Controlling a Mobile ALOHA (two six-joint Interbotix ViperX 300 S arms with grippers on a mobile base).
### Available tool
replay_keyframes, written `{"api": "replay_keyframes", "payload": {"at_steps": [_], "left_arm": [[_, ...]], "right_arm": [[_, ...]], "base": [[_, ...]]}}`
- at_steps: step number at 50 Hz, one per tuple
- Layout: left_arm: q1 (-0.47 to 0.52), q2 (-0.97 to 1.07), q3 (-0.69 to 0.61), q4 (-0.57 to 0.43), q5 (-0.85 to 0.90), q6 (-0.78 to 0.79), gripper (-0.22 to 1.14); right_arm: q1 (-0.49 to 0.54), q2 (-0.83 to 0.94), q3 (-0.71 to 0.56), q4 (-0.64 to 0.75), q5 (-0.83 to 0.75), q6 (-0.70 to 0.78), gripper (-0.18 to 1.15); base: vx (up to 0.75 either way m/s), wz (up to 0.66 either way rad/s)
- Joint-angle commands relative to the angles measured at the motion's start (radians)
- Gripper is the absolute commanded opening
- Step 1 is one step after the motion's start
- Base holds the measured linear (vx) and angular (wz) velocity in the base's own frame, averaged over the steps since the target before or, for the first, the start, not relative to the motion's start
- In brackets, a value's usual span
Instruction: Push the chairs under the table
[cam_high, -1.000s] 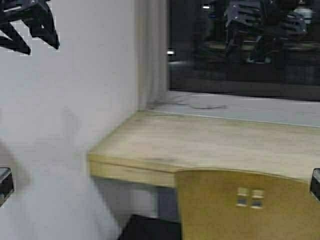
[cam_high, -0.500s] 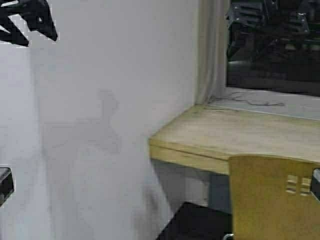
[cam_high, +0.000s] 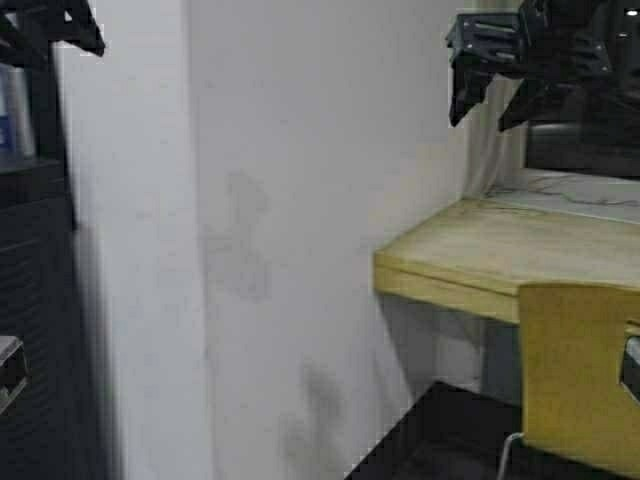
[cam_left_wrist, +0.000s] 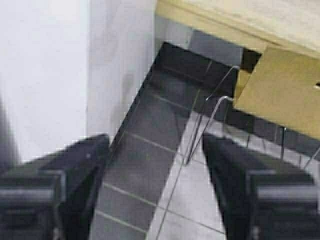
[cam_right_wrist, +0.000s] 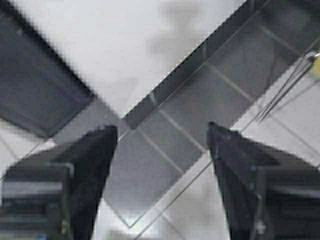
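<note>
One chair (cam_high: 580, 380) with a light-yellow plywood back stands at the lower right of the high view, in front of the pale-wood table (cam_high: 470, 265), whose end meets the white wall. In the left wrist view the chair back (cam_left_wrist: 285, 95) and its chrome legs (cam_left_wrist: 212, 117) show below the table edge (cam_left_wrist: 220, 20). My left gripper (cam_left_wrist: 155, 150) is open and empty above the floor; it also shows at the top left of the high view (cam_high: 75, 30). My right gripper (cam_right_wrist: 162, 135) is open and empty, raised at the top right of the high view (cam_high: 483, 110), touching nothing.
A white wall (cam_high: 300, 200) fills the middle of the high view. A dark cabinet or shelf unit (cam_high: 40, 300) stands at the far left. A dark window (cam_high: 585, 150) lies behind the table. Dark floor tiles (cam_left_wrist: 150, 140) run along the wall's foot.
The robot has turned left: the table and chair have shifted to the right edge of the high view, the wall fills the middle, and the dark unit has come in at the left.
</note>
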Motion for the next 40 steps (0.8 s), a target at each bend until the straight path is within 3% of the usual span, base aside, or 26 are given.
{"api": "replay_keyframes", "payload": {"at_steps": [1, 40], "left_arm": [[0.0, 0.003, -0.006, -0.002, -0.011, -0.006, 0.91], [0.006, 0.026, -0.009, 0.003, -0.081, -0.008, 0.91]], "right_arm": [[0.002, -0.005, -0.015, -0.003, -0.009, -0.002, 0.9], [0.006, 0.017, -0.037, -0.046, 0.018, 0.006, 0.9]], "base": [[-0.33, 0.26], [-0.35, 0.16]]}}
